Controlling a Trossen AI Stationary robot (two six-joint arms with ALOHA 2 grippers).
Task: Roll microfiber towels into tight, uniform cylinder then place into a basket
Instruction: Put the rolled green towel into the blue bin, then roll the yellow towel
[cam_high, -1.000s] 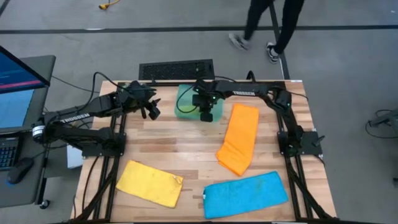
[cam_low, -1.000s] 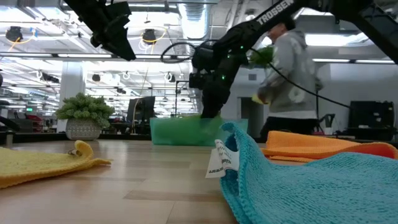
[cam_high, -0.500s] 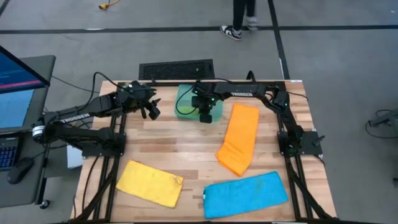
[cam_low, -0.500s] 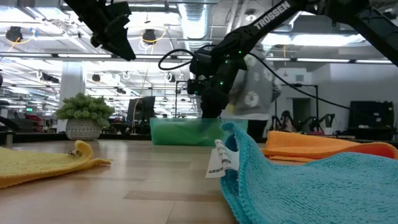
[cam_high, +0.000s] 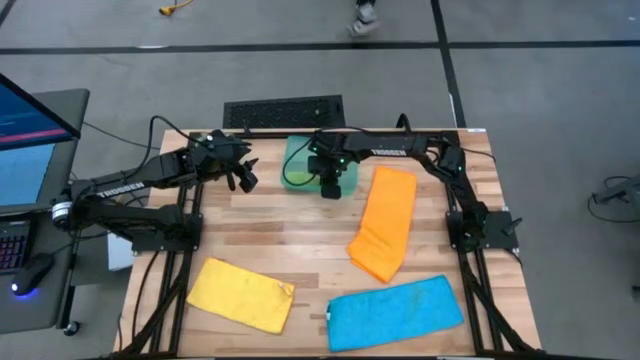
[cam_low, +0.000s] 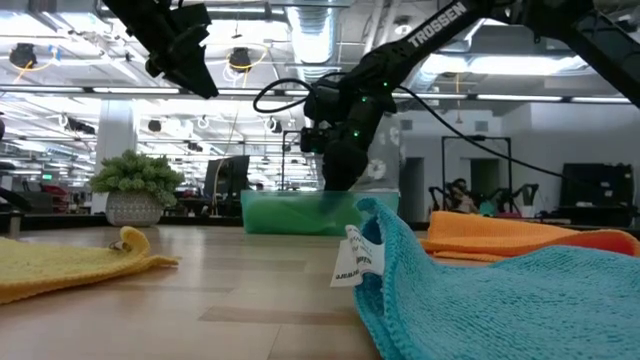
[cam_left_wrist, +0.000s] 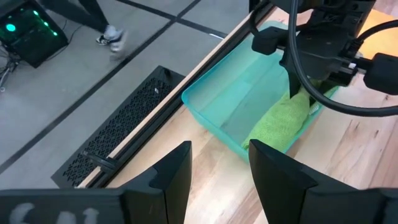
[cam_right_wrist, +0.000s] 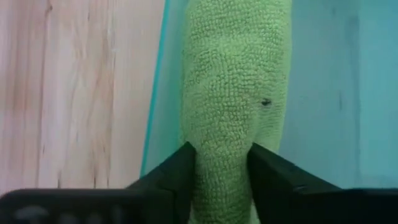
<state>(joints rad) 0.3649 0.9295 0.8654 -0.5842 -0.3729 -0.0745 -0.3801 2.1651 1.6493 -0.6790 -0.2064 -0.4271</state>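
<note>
A pale wooden slatted table (cam_high: 300, 230) in a black frame stands on a grey floor, with a black floor grille (cam_high: 284, 111) just past its far edge and a blue monitor screen (cam_high: 25, 130) off to the left; at table height the room behind shows strip-lit ceilings and a spiky green plant ball in a white pot (cam_low: 133, 186). Three flat microfiber cloths lie on the boards: a yellow towel (cam_high: 241, 294) near the front left, a bright blue towel (cam_high: 395, 312) at the front right with a white label (cam_low: 346, 262) on its corner, and an orange towel (cam_high: 385, 222) folded long on the right side. The small translucent teal plastic basket (cam_left_wrist: 217, 106) sits at the far middle of the table, and the green towel (cam_left_wrist: 280, 121), rolled into a short fat nubby cylinder, lies inside it along the wall nearest the table's front. The right gripper (cam_right_wrist: 221, 165) reaches down into the basket from the right arm stretched across the far edge, its two dark fingers (cam_right_wrist: 168, 171) straddling the green roll and lying close against its sides; whether they press it or have just let go I cannot tell. The left gripper (cam_left_wrist: 219, 165) hovers above the table left of the basket, fingers parted and empty, aimed at the basket.
</note>
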